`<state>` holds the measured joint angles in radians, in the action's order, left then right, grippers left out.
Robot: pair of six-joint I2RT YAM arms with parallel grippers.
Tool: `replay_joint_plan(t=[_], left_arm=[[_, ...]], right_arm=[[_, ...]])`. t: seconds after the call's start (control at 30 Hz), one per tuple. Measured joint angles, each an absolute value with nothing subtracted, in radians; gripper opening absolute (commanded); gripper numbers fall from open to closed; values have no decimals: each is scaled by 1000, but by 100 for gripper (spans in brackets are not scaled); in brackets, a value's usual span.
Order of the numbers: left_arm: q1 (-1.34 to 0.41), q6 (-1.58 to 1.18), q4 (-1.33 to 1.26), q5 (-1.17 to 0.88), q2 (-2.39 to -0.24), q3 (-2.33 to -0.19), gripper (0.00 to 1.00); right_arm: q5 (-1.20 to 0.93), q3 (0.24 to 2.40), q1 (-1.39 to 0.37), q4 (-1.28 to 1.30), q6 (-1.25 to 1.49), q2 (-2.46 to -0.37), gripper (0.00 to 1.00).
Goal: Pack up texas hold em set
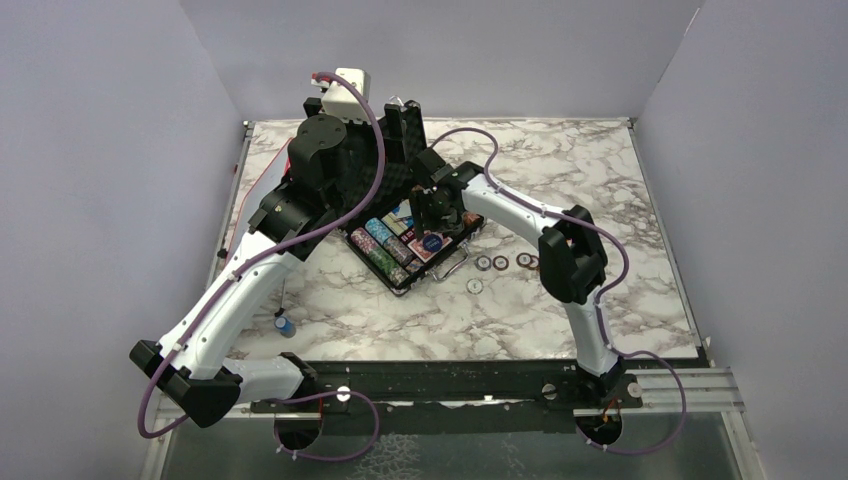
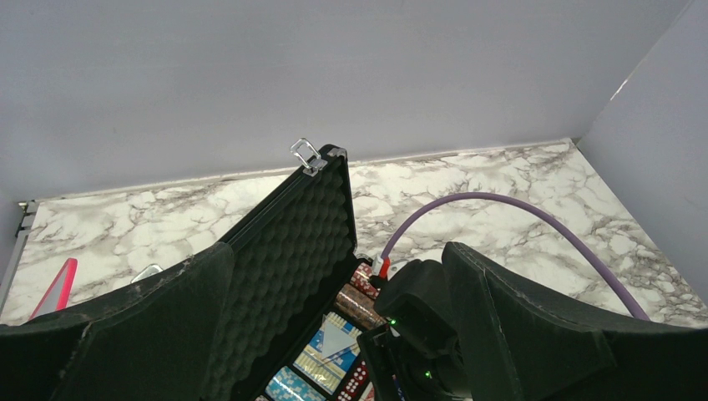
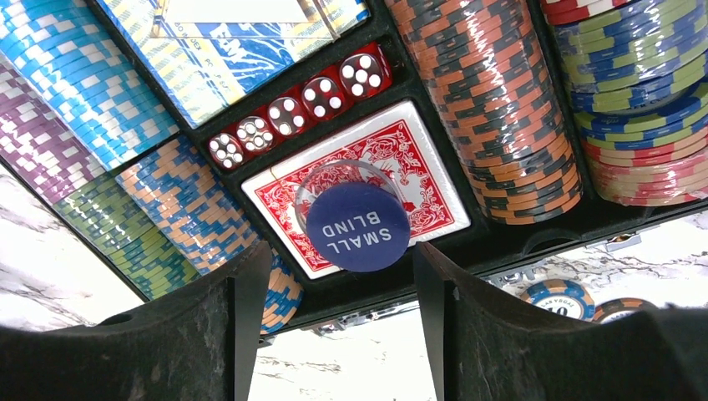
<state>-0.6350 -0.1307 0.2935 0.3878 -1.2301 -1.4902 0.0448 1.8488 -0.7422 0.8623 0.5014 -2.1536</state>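
The black briefcase (image 1: 400, 275) lies open mid-table, its foam-lined lid (image 2: 288, 251) standing upright. Its tray holds rows of multicoloured poker chips (image 3: 501, 109), red dice (image 3: 300, 109) and a red-backed card deck (image 3: 417, 159). A blue "SMALL BLIND" disc (image 3: 357, 227) rests on the deck. My right gripper (image 3: 338, 259) is open and empty, hovering right over the disc. It also shows in the top view (image 1: 430, 222). My left gripper (image 2: 338, 251) is open beside the lid's foam face, holding nothing.
Several loose chips (image 1: 500, 262) lie on the marble right of the case's metal handle (image 1: 455, 262); two show in the right wrist view (image 3: 555, 296). A small blue-tipped tool (image 1: 284, 324) lies front left. A red-edged white board (image 2: 57, 288) sits behind the left arm.
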Motion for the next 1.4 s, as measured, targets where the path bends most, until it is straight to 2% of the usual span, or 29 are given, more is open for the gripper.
replay_joint_plan(t=[0.17,0.3,0.53,0.73,1.2,1.3,1.4], left_arm=[[-635,-131,294,388,-1230,-1490,99],[-635,-131,294,388,-1230,-1490,99],[-635,-130,294,387,-1230,-1490,99],[-635,-130,294,387,-1230,-1490,99],[-635,-131,293,385,-1230,-1490,99],[-635,-131,294,385,-1230,-1490,99],[-635,-131,294,385,-1230,-1490,99]], right_arm=[[88,1838,-733,854,530,-2138,66],[133,1741,-693,828,580,-2041,66],[194,1505,-374,773,664,-1816,67],[233,1359,-149,750,681,-1780,68],[180,1262,-44,690,635,-1850,73],[166,1263,-44,681,617,-1889,72],[163,1268,-44,671,599,-1893,66]])
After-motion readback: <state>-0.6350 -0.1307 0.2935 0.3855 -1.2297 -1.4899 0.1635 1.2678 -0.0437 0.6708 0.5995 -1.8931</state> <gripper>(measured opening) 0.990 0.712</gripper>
